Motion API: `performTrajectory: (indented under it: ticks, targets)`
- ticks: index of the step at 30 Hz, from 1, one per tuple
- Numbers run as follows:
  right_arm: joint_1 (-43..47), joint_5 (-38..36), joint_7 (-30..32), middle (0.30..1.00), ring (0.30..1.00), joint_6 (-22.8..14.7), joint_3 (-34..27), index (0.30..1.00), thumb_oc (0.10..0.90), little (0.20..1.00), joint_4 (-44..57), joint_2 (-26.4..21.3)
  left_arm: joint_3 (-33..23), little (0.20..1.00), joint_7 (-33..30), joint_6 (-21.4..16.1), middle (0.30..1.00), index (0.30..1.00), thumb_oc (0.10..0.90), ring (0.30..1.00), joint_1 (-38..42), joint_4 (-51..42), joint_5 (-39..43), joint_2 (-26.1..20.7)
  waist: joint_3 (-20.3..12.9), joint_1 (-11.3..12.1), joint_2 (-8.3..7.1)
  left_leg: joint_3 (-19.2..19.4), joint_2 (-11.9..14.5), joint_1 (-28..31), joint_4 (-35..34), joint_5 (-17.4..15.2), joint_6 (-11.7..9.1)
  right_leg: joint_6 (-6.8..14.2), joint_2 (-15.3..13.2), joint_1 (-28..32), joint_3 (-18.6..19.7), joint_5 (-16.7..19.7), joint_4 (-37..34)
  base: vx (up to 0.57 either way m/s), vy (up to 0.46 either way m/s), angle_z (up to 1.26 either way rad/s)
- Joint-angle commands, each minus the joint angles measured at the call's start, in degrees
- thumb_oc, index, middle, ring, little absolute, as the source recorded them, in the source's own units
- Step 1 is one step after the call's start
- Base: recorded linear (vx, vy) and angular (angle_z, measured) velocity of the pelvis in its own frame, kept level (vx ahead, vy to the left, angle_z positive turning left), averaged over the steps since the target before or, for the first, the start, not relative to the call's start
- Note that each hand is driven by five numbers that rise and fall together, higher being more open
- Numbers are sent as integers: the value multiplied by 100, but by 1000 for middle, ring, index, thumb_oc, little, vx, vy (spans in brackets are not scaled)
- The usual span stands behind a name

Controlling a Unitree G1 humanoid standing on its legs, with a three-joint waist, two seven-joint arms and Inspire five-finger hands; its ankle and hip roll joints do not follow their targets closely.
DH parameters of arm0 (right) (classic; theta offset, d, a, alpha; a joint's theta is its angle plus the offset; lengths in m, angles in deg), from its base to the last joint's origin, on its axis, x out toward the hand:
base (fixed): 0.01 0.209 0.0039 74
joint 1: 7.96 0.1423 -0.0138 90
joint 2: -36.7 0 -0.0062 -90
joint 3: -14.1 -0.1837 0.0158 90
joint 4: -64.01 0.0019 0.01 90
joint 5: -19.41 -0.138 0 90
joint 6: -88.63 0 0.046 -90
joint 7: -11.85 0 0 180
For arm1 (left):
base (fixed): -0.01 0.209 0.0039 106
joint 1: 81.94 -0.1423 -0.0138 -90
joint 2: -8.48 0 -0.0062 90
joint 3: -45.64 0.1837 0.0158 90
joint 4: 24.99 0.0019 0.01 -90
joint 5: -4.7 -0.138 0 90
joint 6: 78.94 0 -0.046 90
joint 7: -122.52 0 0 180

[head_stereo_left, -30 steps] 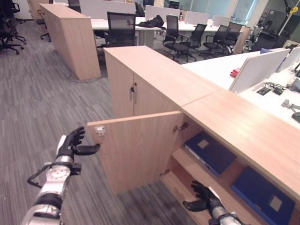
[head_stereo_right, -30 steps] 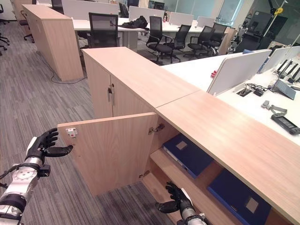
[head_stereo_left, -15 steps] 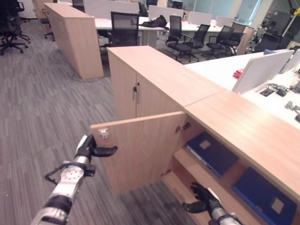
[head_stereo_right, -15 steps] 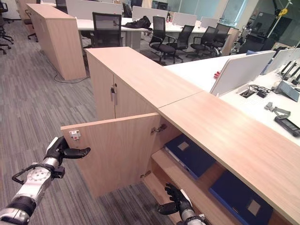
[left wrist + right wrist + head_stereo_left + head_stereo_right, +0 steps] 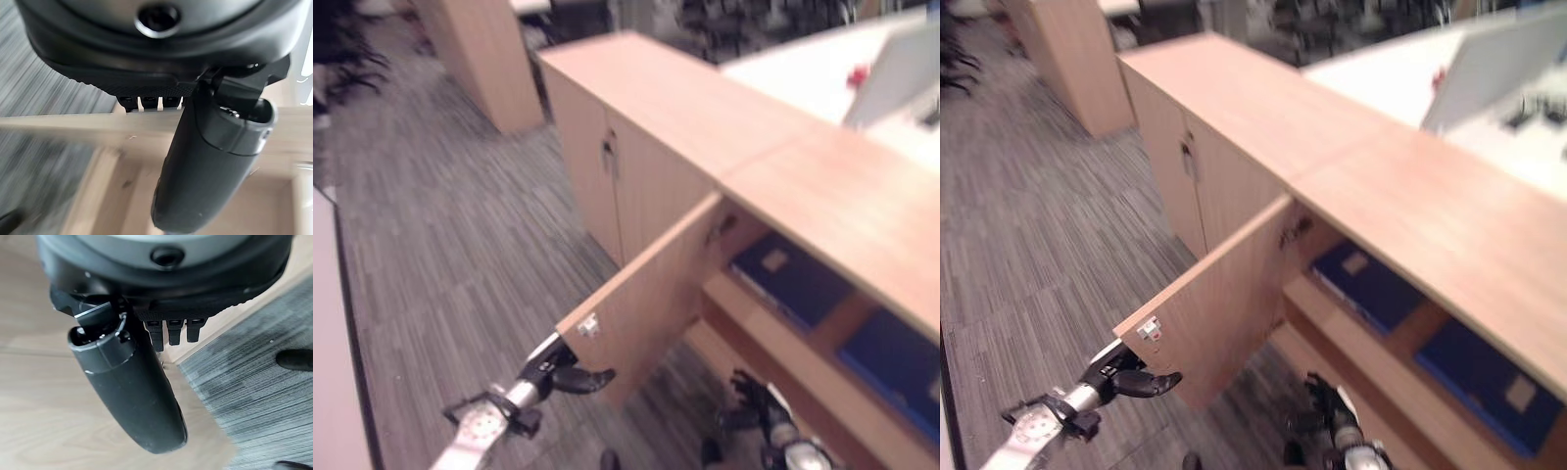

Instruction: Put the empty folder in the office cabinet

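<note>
The office cabinet (image 5: 842,211) stands with its wooden door (image 5: 656,294) swung out over the carpet. Inside, one blue folder (image 5: 788,279) lies on the upper shelf and a second blue folder (image 5: 891,367) lies further right. My left hand (image 5: 553,370) is at the door's free upper corner with its fingers on the outer side; its thumb (image 5: 210,161) stretches across the door's edge. My right hand (image 5: 759,406) hangs open and empty low in front of the bottom shelf (image 5: 1361,343); its thumb (image 5: 132,391) points along the wood.
A neighbouring cabinet (image 5: 607,186) with shut doors adjoins on the left under the same wooden top. Another wooden unit (image 5: 489,59) stands further back. Grey striped carpet (image 5: 440,245) spreads to the left of the door. A pale surface (image 5: 328,343) borders the left edge.
The camera has swung down and closer. My left hand went from beside the door to its free upper corner, thumb across the edge. The right hand stays low by the bottom shelf.
</note>
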Motion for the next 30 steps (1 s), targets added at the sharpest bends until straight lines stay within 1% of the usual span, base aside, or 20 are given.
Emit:
performTrajectory:
  ticks: [1, 2, 3, 5, 6, 7, 9, 13, 14, 17, 19, 20, 21, 22, 23, 24, 25, 26, 28, 30]
  targets:
    - [477, 18, 387, 900, 900, -361, 81, 900, 800, 900, 220, -125, -194, 900, 101, -181, 900, 900, 800, 900, 136, -488, 336, 298, -613, 534, 111, 330, 343, 177, 520, -921, -184, 657, -1416, 508, -2126, 180, 1864, -38, -57, -119]
    - [487, 20, 392, 900, 900, -364, 89, 900, 800, 900, 207, -127, -198, 900, 96, -178, 900, 900, 800, 900, 131, -494, 332, 305, -604, 536, 112, 339, 337, 188, 528, -940, -182, 664, -1433, 495, -2104, 165, 1899, -208, -193, -133]
    - [532, 37, 376, 900, 900, -308, 105, 900, 800, 900, 164, -127, -230, 900, 71, -175, 900, 900, 800, 900, 46, -518, 321, 388, -663, 575, 71, 629, 386, 42, 609, -733, -159, 619, -1408, 712, -2124, 221, 1765, -199, -215, -54]
    - [509, 17, 415, 900, 900, -315, 85, 900, 800, 900, 157, -116, -223, 900, 65, -147, 900, 900, 800, 900, -20, -569, 382, 454, -699, 593, 88, 697, 420, 58, 575, -658, -192, 644, -1344, 828, -2001, 232, 1617, -161, -217, -59]
    - [456, -11, 445, 900, 900, -293, 40, 900, 800, 900, 216, -158, -187, 900, 39, -163, 900, 900, 800, 900, -72, -643, 440, 563, -785, 546, 124, 745, 440, 26, 511, -518, -268, 691, -1165, 1056, -1754, 40, 1153, -91, -137, -50]
    - [447, -12, 445, 900, 900, -290, 41, 900, 800, 900, 222, -162, -185, 900, 39, -163, 900, 900, 800, 900, -78, -644, 439, 566, -787, 553, 132, 752, 448, 36, 504, -515, -274, 689, -1152, 1067, -1751, 49, 1132, -135, -276, -57]
    - [332, 30, 433, 900, 900, -274, 24, 900, 800, 900, 227, -252, -85, 900, 52, -141, 900, 900, 800, 900, -136, -793, 446, 688, -840, 402, 333, 890, 651, 102, 381, -231, -479, 680, -788, 1246, -1627, -161, 540, -83, -250, -48]
    - [204, 86, 424, 900, 900, -253, 16, 900, 800, 900, 193, -374, -7, 900, 11, -161, 900, 900, 800, 900, -92, -852, 406, 838, -802, 211, 455, 956, 902, 158, 265, 43, -645, 593, -476, 1336, -1445, -333, 311, -75, -161, -50]
    - [129, 125, 436, 900, 900, -261, -13, 900, 800, 900, 181, -470, 42, 900, -11, -167, 900, 900, 800, 900, -45, -829, 389, 956, -760, 76, 513, 1061, 1088, 228, 228, 188, -750, 517, -253, 1361, -1284, -424, 208, -121, -295, -47]
    - [-9, 98, 468, 900, 900, -276, -62, 900, 800, 900, 151, -548, 117, 900, -87, -178, 900, 900, 800, 900, 82, -780, 387, 1094, -675, -137, 530, 1112, 1368, 274, 267, 402, -903, 402, 41, 1330, -956, -549, 116, -75, -207, -56]
    - [-68, 102, 506, 900, 900, -304, -79, 900, 800, 900, 129, -596, 157, 900, -148, -204, 900, 900, 800, 900, 155, -790, 395, 1168, -656, -258, 518, 1063, 1459, 368, 271, 398, -951, 336, 195, 1305, -759, -595, 73, -23, -139, -55]
    - [-68, 102, 507, 900, 900, -303, -80, 900, 800, 900, 130, -599, 159, 900, -149, -206, 900, 900, 800, 900, 158, -786, 394, 1172, -649, -252, 524, 1069, 1466, 377, 272, 397, -955, 332, 201, 1308, -752, -596, 74, -17, -131, -49]
    - [-30, 104, 546, 900, 900, -303, -46, 900, 800, 900, 81, -646, 221, 900, -224, -243, 900, 900, 800, 900, 290, -783, 408, 1229, -613, -321, 487, 736, 1485, 401, 370, 338, -998, 276, 283, 1212, -460, -637, 75, -25, -76, -26]
    - [-19, 104, 546, 900, 900, -304, -46, 900, 800, 900, 79, -647, 217, 900, -224, -246, 900, 900, 800, 900, 300, -779, 408, 1232, -618, -312, 497, 744, 1499, 374, 378, 353, -991, 267, 296, 1178, -449, -615, 80, -38, -151, -58]
    - [83, 106, 596, 900, 900, -303, 35, 900, 800, 900, 41, -676, 301, 900, -324, -276, 900, 900, 800, 900, 478, -794, 467, 1296, -571, -266, 425, -25, 1349, 340, 537, 212, -961, 225, 351, 1070, -127, -666, 125, -38, -78, -101]
    - [92, 106, 597, 900, 900, -303, 34, 900, 800, 900, 40, -675, 299, 900, -325, -277, 900, 900, 800, 900, 487, -791, 467, 1297, -576, -265, 429, -28, 1354, 310, 543, 229, -955, 221, 356, 1041, -125, -647, 131, 19, -192, -133]
    - [222, 95, 602, 900, 900, -314, 172, 900, 800, 900, -16, -670, 322, 900, -429, -314, 900, 900, 800, 900, 598, -809, 470, 1335, -544, -127, 317, -983, 1044, 283, 681, -87, -843, 185, 419, 931, 248, -689, 266, 62, -171, -148]
    - [300, 100, 576, 900, 900, -315, 255, 900, 800, 900, -71, -650, 308, 900, -486, -360, 900, 900, 800, 900, 650, -789, 427, 1329, -563, -48, 264, -1381, 846, 270, 656, -253, -779, 164, 482, 848, 456, -687, 315, 113, -204, -138]
    - [379, 141, 499, 900, 900, -312, 396, 900, 800, 900, -177, -606, 215, 900, -608, -439, 900, 900, 800, 900, 727, -653, 277, 1334, -626, 45, 223, -1956, 535, 265, 545, -405, -713, 103, 646, 809, 832, -720, 356, 135, -80, -162]
    - [360, 101, 379, 900, 900, -313, 475, 900, 800, 900, -169, -568, -27, 900, -908, -558, 900, 900, 800, 900, 933, -312, -20, 1311, -634, 89, 141, -2271, 289, 15, 574, -325, -735, 58, 774, 909, 1136, -745, 341, 168, -32, -172]
